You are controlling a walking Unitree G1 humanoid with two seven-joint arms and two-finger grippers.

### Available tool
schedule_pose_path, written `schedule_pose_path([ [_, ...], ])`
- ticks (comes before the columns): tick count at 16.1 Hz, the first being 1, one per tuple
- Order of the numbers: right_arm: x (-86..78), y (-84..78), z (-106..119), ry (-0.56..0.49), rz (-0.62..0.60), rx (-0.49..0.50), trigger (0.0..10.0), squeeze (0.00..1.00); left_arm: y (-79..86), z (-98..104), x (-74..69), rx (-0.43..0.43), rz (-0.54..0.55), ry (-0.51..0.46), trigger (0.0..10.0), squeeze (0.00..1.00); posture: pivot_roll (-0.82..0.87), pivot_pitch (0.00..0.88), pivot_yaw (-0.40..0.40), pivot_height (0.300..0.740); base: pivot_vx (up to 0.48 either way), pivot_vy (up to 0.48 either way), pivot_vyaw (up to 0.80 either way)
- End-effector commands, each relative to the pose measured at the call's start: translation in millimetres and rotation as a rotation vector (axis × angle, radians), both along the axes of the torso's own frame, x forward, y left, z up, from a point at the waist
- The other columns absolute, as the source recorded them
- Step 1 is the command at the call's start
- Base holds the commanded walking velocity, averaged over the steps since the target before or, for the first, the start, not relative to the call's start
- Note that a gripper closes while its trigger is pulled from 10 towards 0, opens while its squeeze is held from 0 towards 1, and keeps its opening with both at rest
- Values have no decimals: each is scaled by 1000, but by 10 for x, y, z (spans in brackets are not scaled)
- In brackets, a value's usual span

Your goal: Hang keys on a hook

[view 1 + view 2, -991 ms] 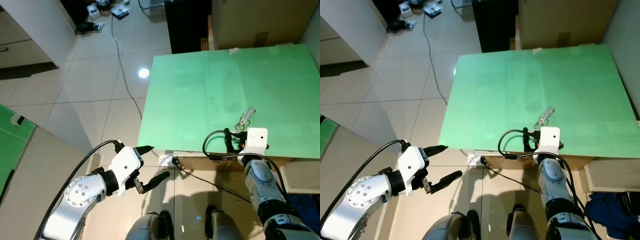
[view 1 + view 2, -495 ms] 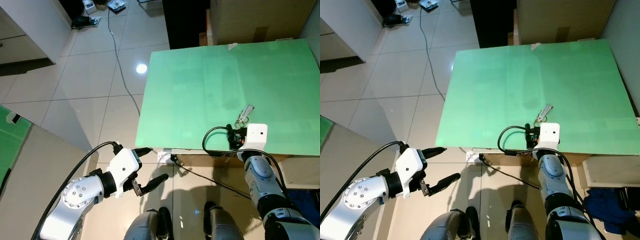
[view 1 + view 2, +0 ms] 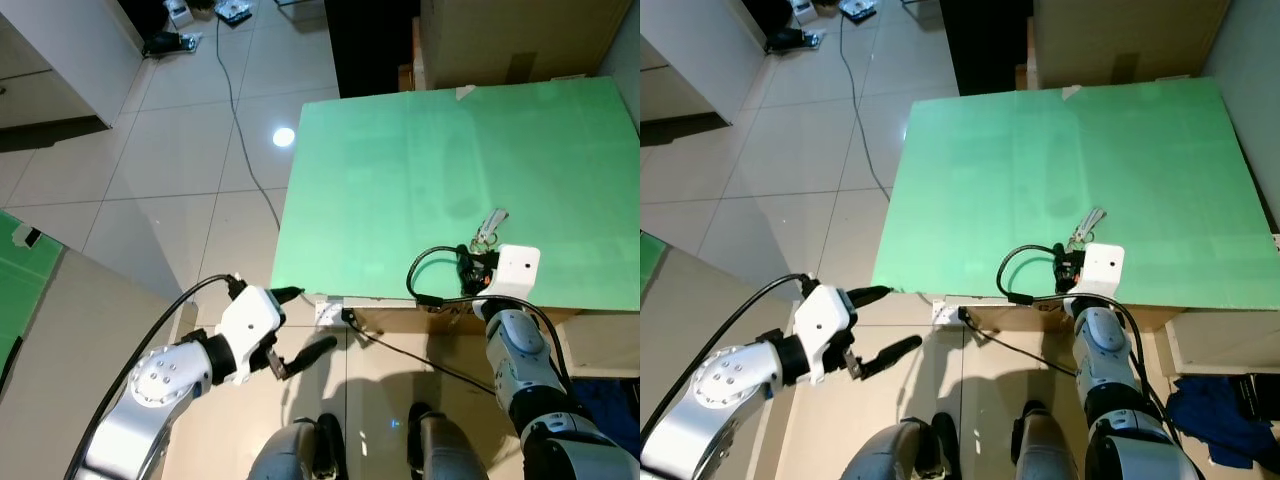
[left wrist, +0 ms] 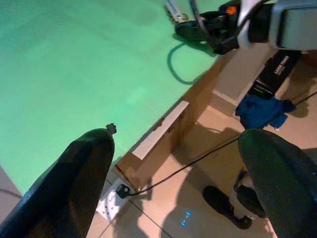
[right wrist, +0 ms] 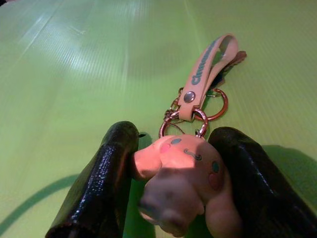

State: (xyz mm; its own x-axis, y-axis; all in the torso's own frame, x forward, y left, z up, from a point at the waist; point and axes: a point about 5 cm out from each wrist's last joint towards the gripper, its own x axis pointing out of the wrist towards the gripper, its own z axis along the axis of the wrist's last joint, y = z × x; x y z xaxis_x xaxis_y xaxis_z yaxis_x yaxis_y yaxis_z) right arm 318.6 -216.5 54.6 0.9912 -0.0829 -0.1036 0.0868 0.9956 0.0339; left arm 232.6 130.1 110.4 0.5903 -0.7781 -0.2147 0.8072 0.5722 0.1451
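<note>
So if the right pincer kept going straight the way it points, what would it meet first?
The right pincer already has the pink charm between its fingers. Straight ahead lie the ring and strap of the keys, flat on the green table; beyond them, bare tabletop, as far as I can judge.

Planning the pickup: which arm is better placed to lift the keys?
Right. The right gripper already brackets the key ring's pink charm on the green table; the left gripper hangs open out in front of the table edge.

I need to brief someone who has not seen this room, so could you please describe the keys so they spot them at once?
Find the green table. Near its front edge, the right gripper closes on the keys: a pink figure charm, copper rings and a beige strap.
</note>
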Motion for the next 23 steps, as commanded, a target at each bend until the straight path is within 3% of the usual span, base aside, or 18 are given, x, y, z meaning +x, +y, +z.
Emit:
schedule_pose_path([
  [1,-42,76,-84,26,13,30,0,0,82,-59,9,-3,60,50,10000,0,63,281,218,740,0,0,0],
  [2,-17,115,-41,6,48,23,0,0,61,-62,73,-111,153,150,10000,0,52,270,209,740,0,0,0],
  [7,142,39,225,-66,50,-10,0,0,-139,-117,171,-161,179,142,10000,0,4,185,153,740,0,0,0],
  [10,355,-25,663,-178,80,-32,0,0,-194,-96,530,-244,372,132,10000,0,-51,69,107,740,0,0,0],
  [13,476,60,998,-254,125,1,0,0,33,118,896,-376,663,67,10000,0,-67,0,72,740,0,0,0],
  [14,488,58,1004,-250,126,-2,0,0,38,124,926,-377,676,65,10000,0,-67,0,66,740,0,0,0],
  [16,433,226,1003,-264,175,4,0,0,203,238,1004,-401,779,1,10000,0,-57,0,50,740,0,0,0],
  [18,336,373,853,-239,199,47,0,0,243,214,976,-360,789,-32,10000,0,-51,0,47,740,0,0,400],
  [19,222,506,634,-175,219,82,0,0,266,98,910,-309,806,-25,10000,0,-43,0,53,740,0,0,731],
  [23,45,640,348,-83,246,95,0,0,350,-93,772,-247,848,1,10000,0,-30,0,54,740,0,63,677],
])
